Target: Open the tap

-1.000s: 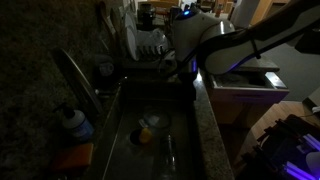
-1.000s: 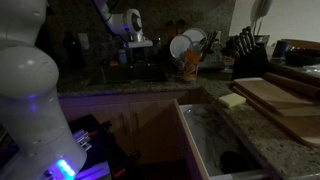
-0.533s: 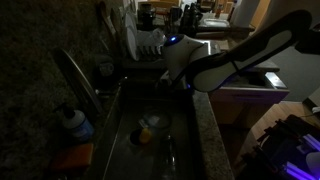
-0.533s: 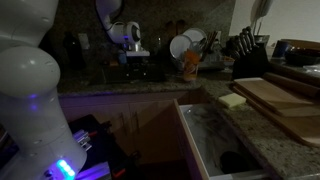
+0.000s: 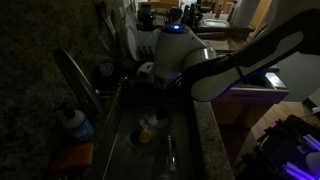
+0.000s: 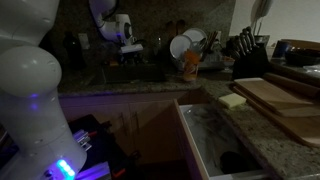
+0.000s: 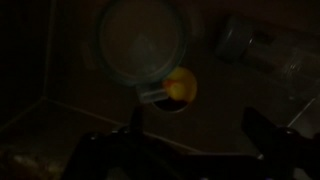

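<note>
The tap (image 5: 76, 80) is a long, slim, shiny spout that slants over the left rim of the sink in an exterior view. My gripper (image 5: 150, 80) hangs over the far half of the sink (image 5: 125, 150), to the right of the spout and apart from it. It also shows in an exterior view (image 6: 127, 48). In the wrist view the gripper (image 7: 195, 130) is open and empty, with its two dark fingers (image 7: 135, 128) spread wide. It looks down into the dark sink. The tap is out of the wrist view.
A blue-labelled bottle (image 5: 72, 121) and an orange sponge (image 5: 75, 156) stand by the tap's base. A white dish rack (image 5: 146, 42) is behind the sink. In the sink lie a round bowl (image 7: 140, 45), a yellow item (image 7: 181, 88) and a glass (image 7: 245, 45). An open drawer (image 6: 215, 145) is near.
The arm has swung from the counter side out over the sink, towards the tap. The gripper has stayed open.
</note>
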Available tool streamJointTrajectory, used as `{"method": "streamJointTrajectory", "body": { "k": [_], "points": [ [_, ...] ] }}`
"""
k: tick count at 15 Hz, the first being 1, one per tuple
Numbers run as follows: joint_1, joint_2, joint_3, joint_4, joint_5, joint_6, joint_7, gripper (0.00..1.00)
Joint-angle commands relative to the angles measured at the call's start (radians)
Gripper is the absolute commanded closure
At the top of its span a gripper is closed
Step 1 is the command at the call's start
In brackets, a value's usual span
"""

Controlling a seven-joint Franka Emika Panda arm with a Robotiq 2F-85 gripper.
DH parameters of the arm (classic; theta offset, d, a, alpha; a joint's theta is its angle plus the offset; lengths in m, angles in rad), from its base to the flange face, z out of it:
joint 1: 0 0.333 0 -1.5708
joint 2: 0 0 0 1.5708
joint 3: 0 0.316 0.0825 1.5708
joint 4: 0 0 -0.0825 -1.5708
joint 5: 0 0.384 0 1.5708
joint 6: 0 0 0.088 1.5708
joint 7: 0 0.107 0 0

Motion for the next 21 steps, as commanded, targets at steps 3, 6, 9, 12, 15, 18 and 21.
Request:
{"method": "streamJointTrajectory", "body": {
  "k": [3,6,9,12,15,18,21],
  "points": [
    [0.024,0.011,0.006,0.036,-0.006,0.130,-0.029,0.00],
    [0.019,0.013,0.010,0.038,-0.008,0.178,-0.047,0.00],
    [-0.026,0.081,0.005,0.126,0.012,0.252,-0.082,0.00],
    [-0.088,0.213,0.079,0.300,0.082,0.320,-0.181,0.00],
    [-0.149,0.353,0.181,0.456,0.199,0.284,-0.241,0.00],
    [-0.140,0.330,0.158,0.417,0.216,0.299,-0.198,0.00],
    [-0.140,0.364,0.161,0.441,0.215,0.304,-0.200,0.00]
  ]
}}
